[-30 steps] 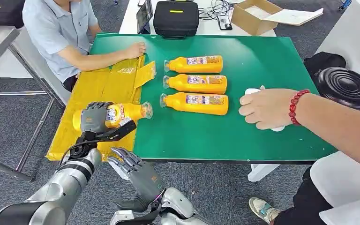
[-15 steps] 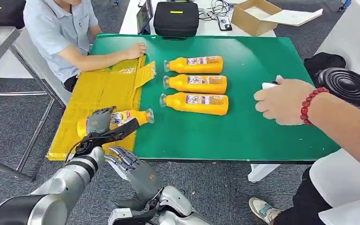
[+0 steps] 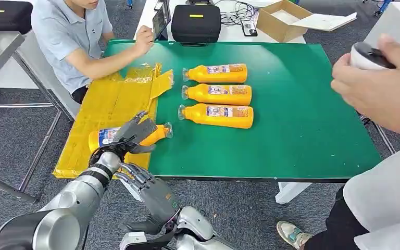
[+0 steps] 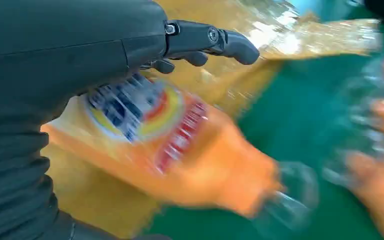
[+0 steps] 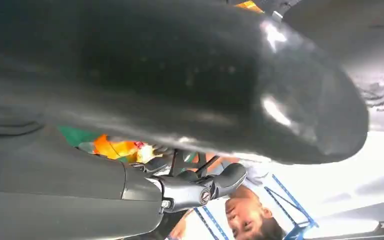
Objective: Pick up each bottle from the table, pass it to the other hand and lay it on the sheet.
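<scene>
a green matte surface carries the job, with a crinkled yellow plastic sheet spread over its near-left corner and hanging past the edge. one orange bottle already lies on its side on that sheet, its clear cap pointing toward the green, so by the look of it one of four is delivered; three more bottles, smooth orange plastic with printed labels and clear caps, lie in a neat row just beyond the sheet, well apart from either arm and seemingly not yet handled. the robot's left hand hovers over the laid bottle with its dark fingers spread apart and holding nothing, judging from the blurred left wrist view. the right hand hangs below the sheet's near edge, fingers loosely apart and empty. a seated person holds a raised hand beyond the sheet; another person's hand lifts a small white object on the far side of the bottles
</scene>
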